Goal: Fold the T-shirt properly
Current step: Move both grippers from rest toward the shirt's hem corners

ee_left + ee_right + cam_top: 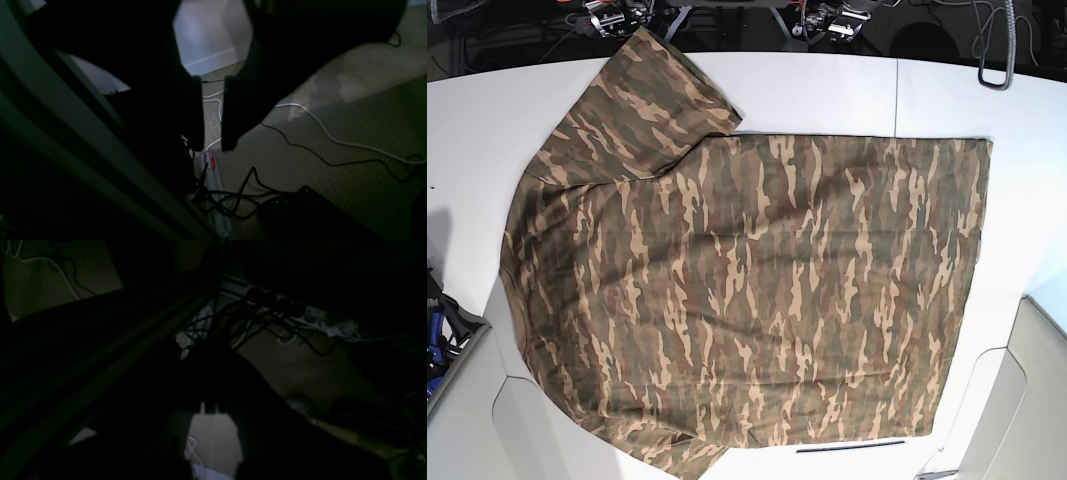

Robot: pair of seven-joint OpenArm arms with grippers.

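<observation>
The T-shirt [747, 290], camouflage in brown, tan and olive, lies spread flat on the white table [827, 90] in the base view. Its hem is to the right and one sleeve [642, 100] points to the far left. The other sleeve runs off the near edge, and no collar or label shows. Both grippers appear at the far edge of the base view. My left gripper [213, 133] hangs over the carpet floor, its two dark fingers [196, 113] a narrow gap apart and holding nothing. My right gripper [208, 400] is a dark shape over the floor, too dim to read.
White and black cables [333, 140] trail over the carpet. A power strip [300, 315] with several plugs and a black box [300, 213] lie on the floor. A table frame beam [66, 116] runs beside the left gripper. Wiring clutter [627, 15] lines the table's far edge.
</observation>
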